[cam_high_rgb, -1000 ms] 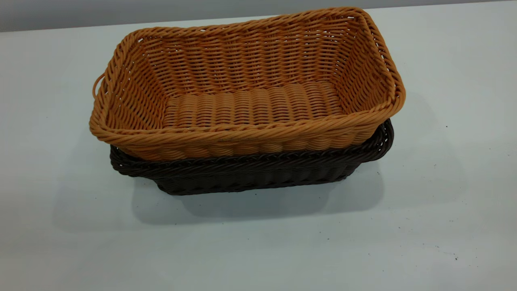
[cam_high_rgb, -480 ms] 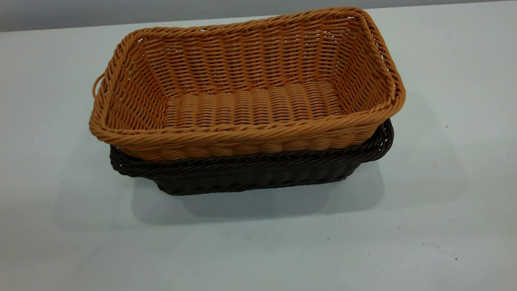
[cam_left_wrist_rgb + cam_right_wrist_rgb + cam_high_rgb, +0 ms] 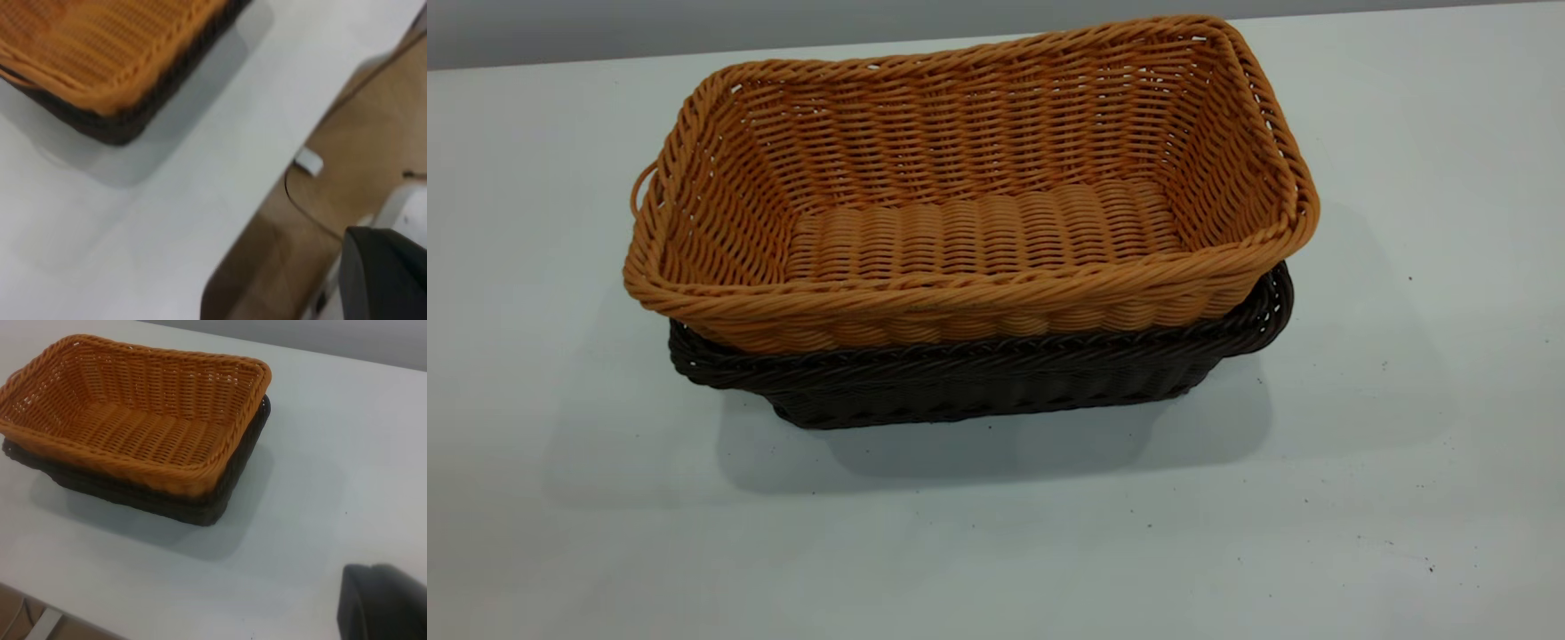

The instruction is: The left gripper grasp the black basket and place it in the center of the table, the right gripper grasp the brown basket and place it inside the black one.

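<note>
The brown basket (image 3: 978,231) sits nested inside the black basket (image 3: 996,378) near the middle of the table (image 3: 1405,489), its rim standing above the dark rim. Neither gripper shows in the exterior view. In the left wrist view a black part of the left gripper (image 3: 387,277) is at the corner, far from the stacked brown basket (image 3: 100,47) and black basket (image 3: 127,123). In the right wrist view a black part of the right gripper (image 3: 383,603) hovers over bare table, apart from the brown basket (image 3: 140,433) and black basket (image 3: 200,510).
The left wrist view shows the table edge (image 3: 267,193) with a wooden floor beyond, a small white block (image 3: 309,162) and a thin cable (image 3: 300,207) on it. A grey wall (image 3: 605,27) runs behind the table.
</note>
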Available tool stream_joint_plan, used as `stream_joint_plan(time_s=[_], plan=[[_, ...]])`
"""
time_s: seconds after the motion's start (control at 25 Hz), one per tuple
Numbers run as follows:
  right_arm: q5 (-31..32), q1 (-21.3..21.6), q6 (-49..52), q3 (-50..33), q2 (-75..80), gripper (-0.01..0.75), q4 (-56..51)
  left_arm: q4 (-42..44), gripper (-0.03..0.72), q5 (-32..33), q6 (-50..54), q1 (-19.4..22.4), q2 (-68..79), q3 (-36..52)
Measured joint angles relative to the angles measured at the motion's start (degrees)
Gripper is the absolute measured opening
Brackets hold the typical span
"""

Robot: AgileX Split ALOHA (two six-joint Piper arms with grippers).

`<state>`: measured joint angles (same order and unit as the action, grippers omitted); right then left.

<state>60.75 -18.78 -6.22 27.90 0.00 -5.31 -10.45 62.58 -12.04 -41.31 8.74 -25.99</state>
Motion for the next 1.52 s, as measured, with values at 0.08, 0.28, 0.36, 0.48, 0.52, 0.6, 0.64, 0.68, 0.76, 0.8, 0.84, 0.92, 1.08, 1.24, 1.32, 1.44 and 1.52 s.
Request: stream_joint_plan(time_s=[0.08,0.28,0.36,0.48,0.52,0.6,0.64,0.68,0.76,0.8,0.84,0.92,1.08,1.24,1.32,1.44,1.52], plan=[[0.00,0.00,0.05,0.00,0.00,0.002,0.00,0.26,0.000,0.00,0.22,0.00,-2.28,0.00],[0.00,0.00,0.00,0.00,0.00,0.002,0.10,0.31,-0.001,0.00,0.27,0.00,-7.96,0.00],[0.00,0.00,0.00,0.00,0.00,0.002,0.29,0.31,-0.001,-0.05,0.27,0.00,-8.87,0.00],[0.00,0.00,-0.05,0.00,0.00,0.002,-0.02,0.25,-0.001,-0.05,0.27,0.00,-8.82,0.05],[0.00,0.00,-0.17,0.00,0.00,0.002,-0.16,0.25,-0.001,-0.06,0.27,0.00,-8.82,0.05],[0.00,0.00,-0.17,0.00,0.00,0.002,-0.16,0.25,-0.001,-0.19,0.27,0.00,-8.82,0.05],[0.00,0.00,-0.17,0.00,0.00,0.002,-0.18,0.25,-0.001,-0.19,0.27,0.00,-8.82,0.05],[0.00,0.26,-0.17,0.00,0.00,0.002,-0.23,0.25,-0.001,-0.19,0.27,0.00,-8.82,0.05],[0.00,1.38,-0.17,0.00,0.00,0.002,-0.25,0.25,-0.001,-0.19,0.27,0.00,-8.76,0.05],[0.00,2.24,-0.17,0.00,0.00,0.002,-0.29,0.25,-0.001,-0.19,0.27,0.00,-8.76,0.05],[0.00,3.29,-0.17,0.00,0.00,0.002,-0.29,0.25,-0.001,-0.19,0.27,0.00,-8.74,0.05],[0.00,5.60,-0.17,0.00,0.00,0.002,-0.31,0.25,-0.001,-0.19,0.27,0.00,-8.74,0.05],[0.00,11.54,-0.12,0.00,0.00,0.002,-0.37,0.25,-0.001,-0.19,0.27,1.09,-8.74,0.05],[0.00,17.84,-0.04,0.00,0.00,0.002,-0.37,0.25,-0.001,-0.24,0.27,5.57,-8.74,0.05],[0.00,20.84,-0.04,0.00,0.00,0.002,-0.37,0.25,-0.001,-0.24,0.21,8.98,-8.74,0.05],[0.00,25.10,-0.04,0.00,0.00,0.002,-0.37,0.25,-0.001,-0.24,0.21,14.83,-8.74,0.05],[0.00,27.19,-0.10,0.00,0.00,0.002,-0.37,0.13,-0.001,-0.24,0.21,18.96,-8.74,0.05]])
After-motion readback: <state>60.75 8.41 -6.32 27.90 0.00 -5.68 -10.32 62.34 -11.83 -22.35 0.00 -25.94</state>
